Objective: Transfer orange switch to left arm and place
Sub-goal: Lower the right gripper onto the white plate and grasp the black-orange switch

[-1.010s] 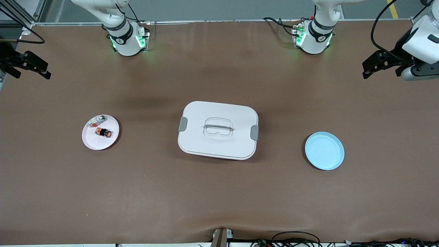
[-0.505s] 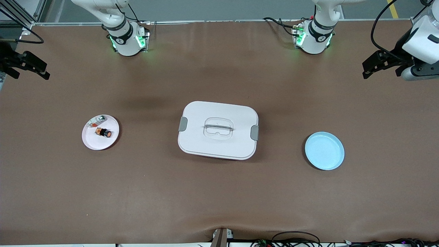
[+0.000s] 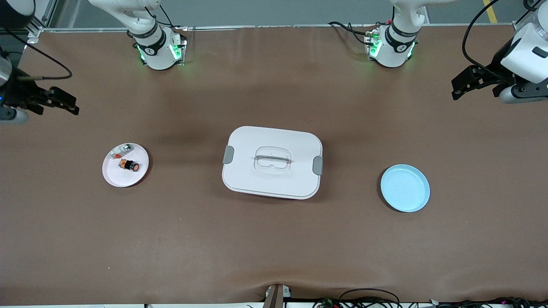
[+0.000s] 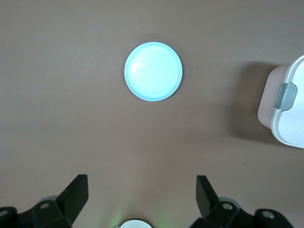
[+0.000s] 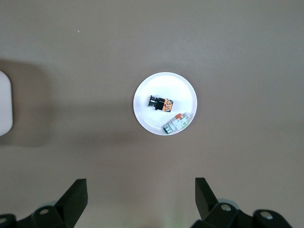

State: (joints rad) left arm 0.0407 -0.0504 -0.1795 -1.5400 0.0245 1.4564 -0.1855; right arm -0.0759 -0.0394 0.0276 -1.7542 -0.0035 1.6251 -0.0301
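Observation:
The orange switch (image 3: 130,165) lies on its side on a pink plate (image 3: 120,177) toward the right arm's end of the table. The right wrist view shows the orange switch (image 5: 159,102) on this plate (image 5: 164,85) from high above. My right gripper (image 3: 72,107) hangs open and empty over bare table at that end, apart from the plate. The white box (image 3: 272,162) stands mid-table. My left gripper (image 3: 456,88) hangs open and empty over the left arm's end. Each wrist view shows its own gripper: the left gripper (image 4: 141,187) and the right gripper (image 5: 141,190).
A small silvery-green piece (image 3: 125,148) shares the pink plate and also shows from the right wrist as the piece (image 5: 177,123). An empty light-blue plate (image 3: 405,188) sits toward the left arm's end, beside the box. The left wrist view shows that plate (image 4: 153,71) and a box corner (image 4: 287,109).
My right gripper has swung in over the table from its end, closer to the pink plate. The left gripper has hardly shifted. Both stay open.

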